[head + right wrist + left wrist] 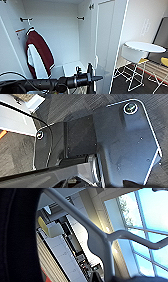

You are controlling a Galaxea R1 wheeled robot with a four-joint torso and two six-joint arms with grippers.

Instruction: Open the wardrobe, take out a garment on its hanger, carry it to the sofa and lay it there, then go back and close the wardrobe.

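Head view has the wardrobe point(105, 37) open, dark red garment point(40, 53) hanging at left. My left end effector point(110, 260) looks clenched on the hanger point(100, 235), garment point(17, 235) dangling beside it for carrying, I reckon.

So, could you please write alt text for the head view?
An open tall white wardrobe holds a dark red jacket with white panels hanging at its left, the robot's black arm crossing below. A round white table stands to the right.
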